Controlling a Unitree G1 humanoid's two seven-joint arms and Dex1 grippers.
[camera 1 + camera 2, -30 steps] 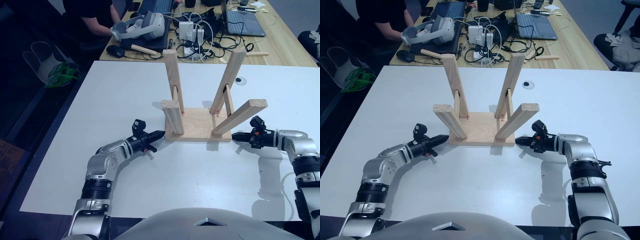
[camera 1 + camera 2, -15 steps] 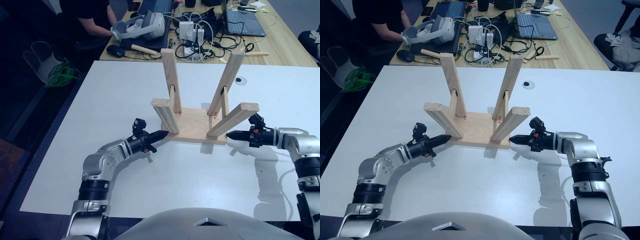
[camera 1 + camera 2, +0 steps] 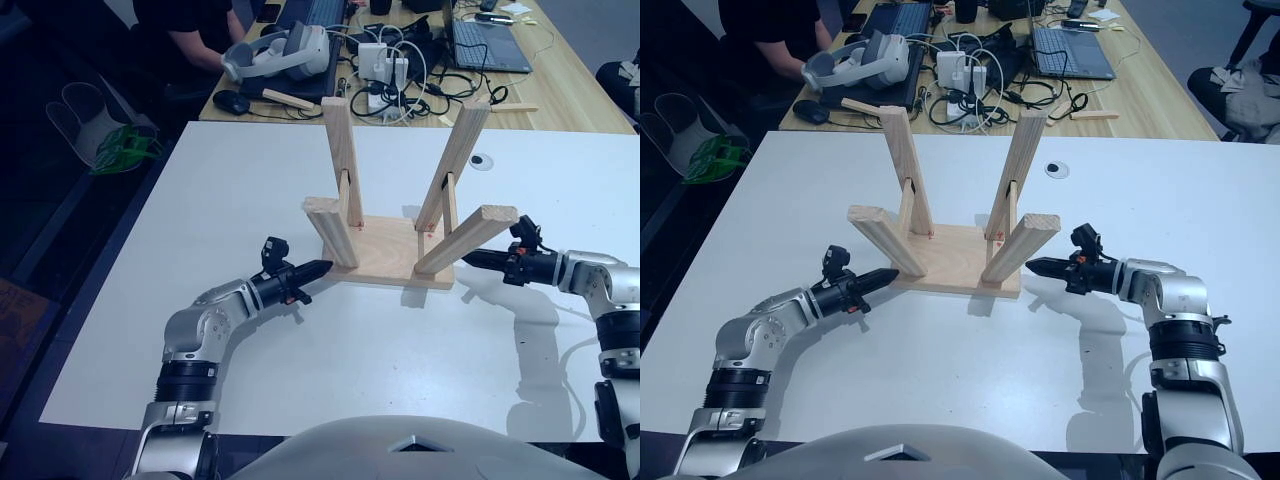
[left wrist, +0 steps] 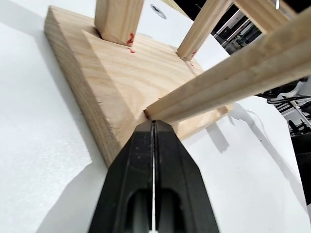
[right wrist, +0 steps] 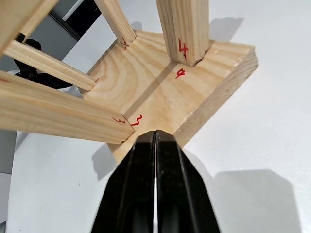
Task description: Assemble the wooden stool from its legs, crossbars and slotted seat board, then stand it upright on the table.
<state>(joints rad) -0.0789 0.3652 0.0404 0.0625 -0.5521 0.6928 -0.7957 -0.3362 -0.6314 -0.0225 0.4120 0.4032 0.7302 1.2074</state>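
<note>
Both your jaws are clenched, gripping nothing. Your left gripper (image 3: 318,268) has its tip at the near-left edge of the pale, square wooden seat board (image 3: 390,255). Your right gripper (image 3: 470,257) sits just beside the board's right edge. The board lies flat mid-way across the white table (image 3: 240,180), its four wooden legs (image 3: 462,150) splaying upward.
</note>
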